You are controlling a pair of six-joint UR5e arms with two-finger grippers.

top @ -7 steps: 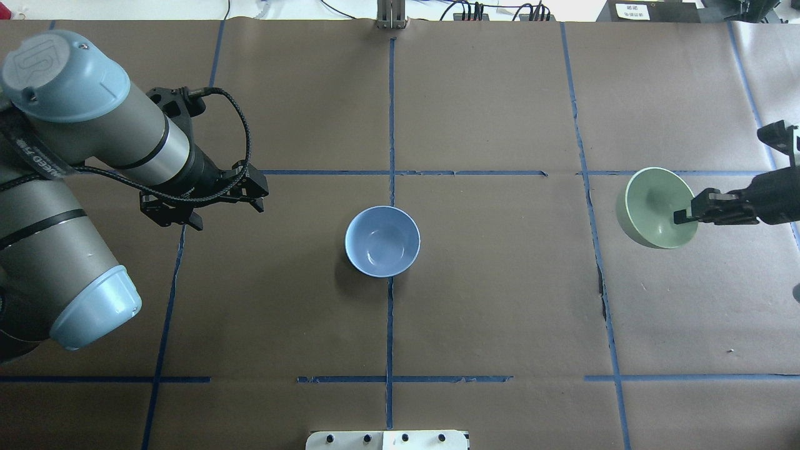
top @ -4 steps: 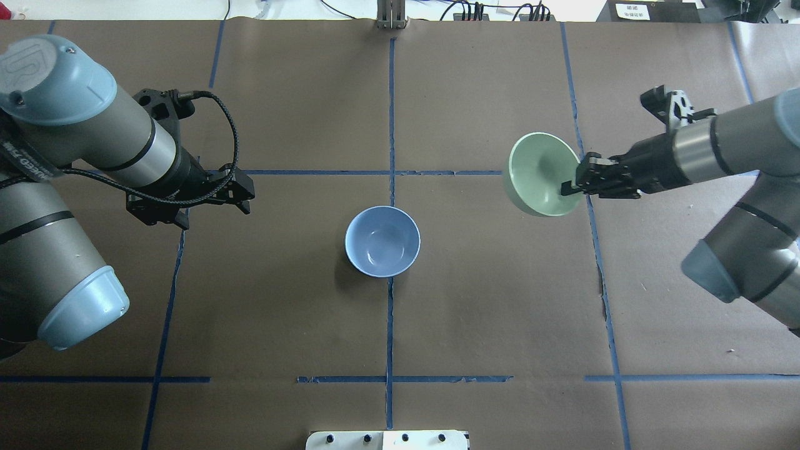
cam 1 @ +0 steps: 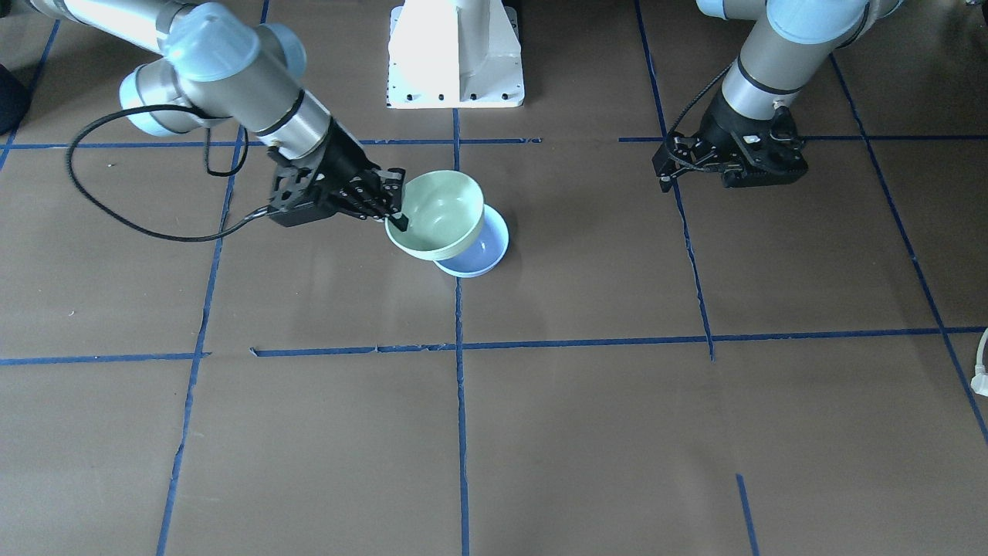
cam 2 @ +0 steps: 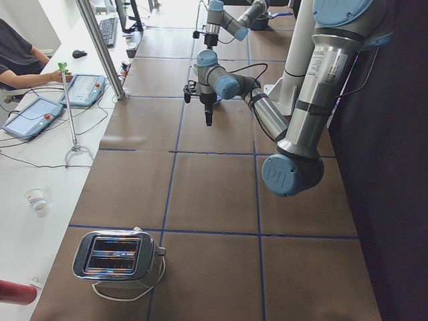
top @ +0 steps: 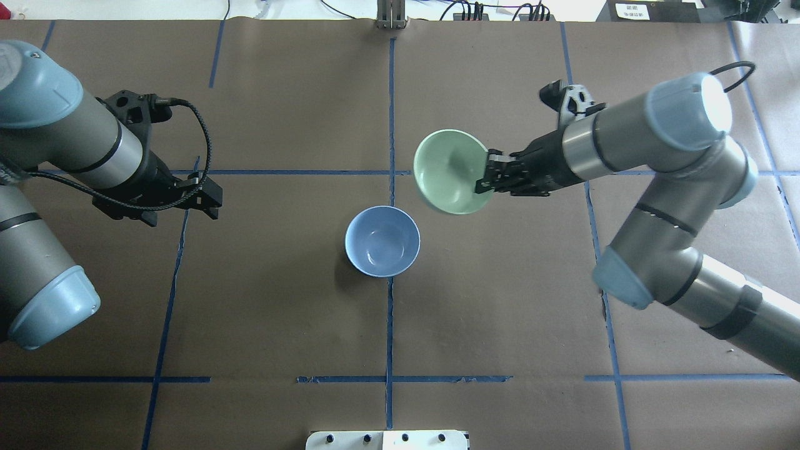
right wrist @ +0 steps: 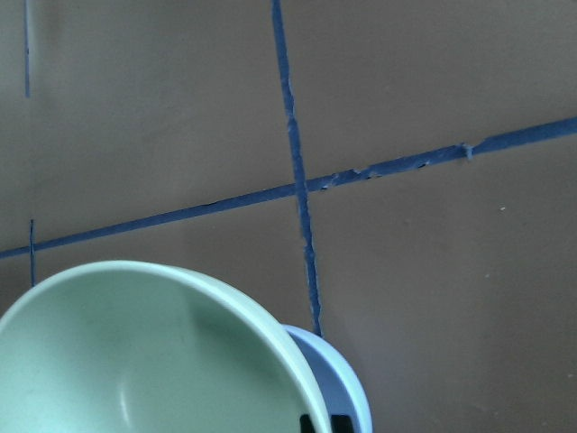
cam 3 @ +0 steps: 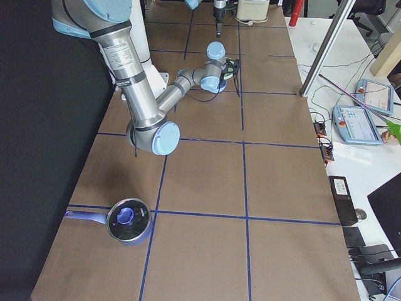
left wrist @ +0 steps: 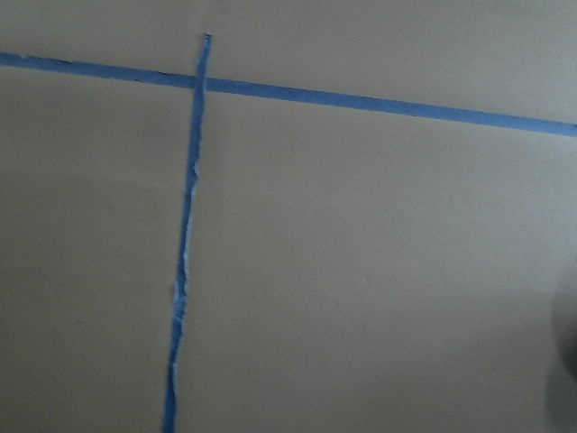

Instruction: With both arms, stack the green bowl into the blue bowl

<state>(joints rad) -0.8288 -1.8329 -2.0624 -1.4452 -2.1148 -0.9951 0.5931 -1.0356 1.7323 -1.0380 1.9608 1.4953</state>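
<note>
The right gripper (top: 483, 184) is clamped on the rim of the green bowl (top: 449, 171), one finger inside the bowl and the other against its outer wall. The bowl juts forward from the fingertips, lifted off the table (top: 500, 312) and tipped so its opening leans away from level. Below and just ahead of this gripper, the blue bowl (top: 382, 241) sits upright on a blue tape line (top: 389, 325). In the right wrist view its rim (right wrist: 350, 390) shows just past the green bowl's edge (right wrist: 135, 361). The left gripper (top: 187, 203) hangs over bare paper beside a tape crossing, well apart from both bowls and holding nothing. Its jaws are wide open.
</note>
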